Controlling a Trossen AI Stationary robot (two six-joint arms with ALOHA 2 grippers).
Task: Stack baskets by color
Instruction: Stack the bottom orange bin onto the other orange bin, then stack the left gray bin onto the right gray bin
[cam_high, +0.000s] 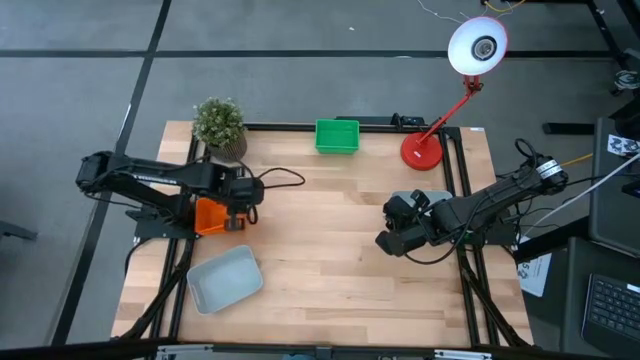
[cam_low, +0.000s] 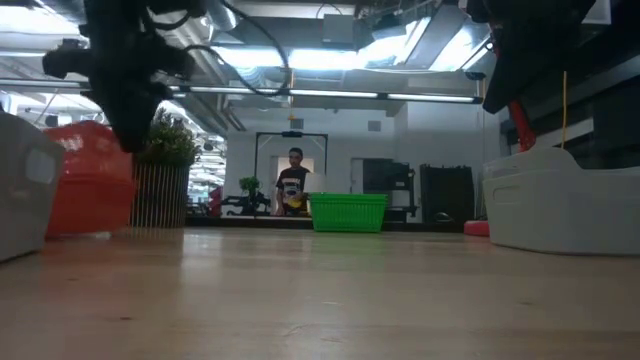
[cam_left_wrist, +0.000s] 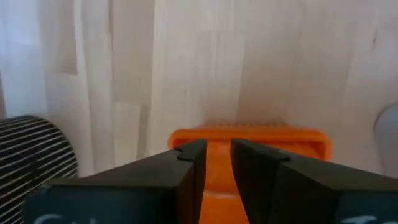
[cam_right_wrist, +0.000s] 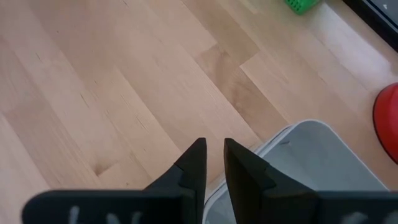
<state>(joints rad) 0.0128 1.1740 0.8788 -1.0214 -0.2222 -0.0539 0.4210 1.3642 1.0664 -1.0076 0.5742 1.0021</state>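
A: Left wrist view first: the left hand (cam_left_wrist: 216, 155) has its two fingers slightly apart above the orange basket (cam_left_wrist: 249, 140), over the left side of the table (cam_left_wrist: 205, 62).

B: Yes, from above that orange basket (cam_high: 211, 215) sits just beside the plant pot, and a pale grey basket (cam_high: 225, 278) lies near the front-left edge, apart from it.

A: And the right hand (cam_right_wrist: 210, 155)?

B: It hangs with narrow-set fingers well above the table, beside a second grey basket (cam_right_wrist: 323, 162). Seen from above, that grey basket (cam_high: 415, 197) peeks out from under the right arm, right of centre.

A: Farther back?

B: A green basket (cam_high: 337, 136) stands alone at the far edge, between the potted plant (cam_high: 220, 125) and the red lamp (cam_high: 425, 150). Beyond the table, a person (cam_low: 293, 180) stands in the room.
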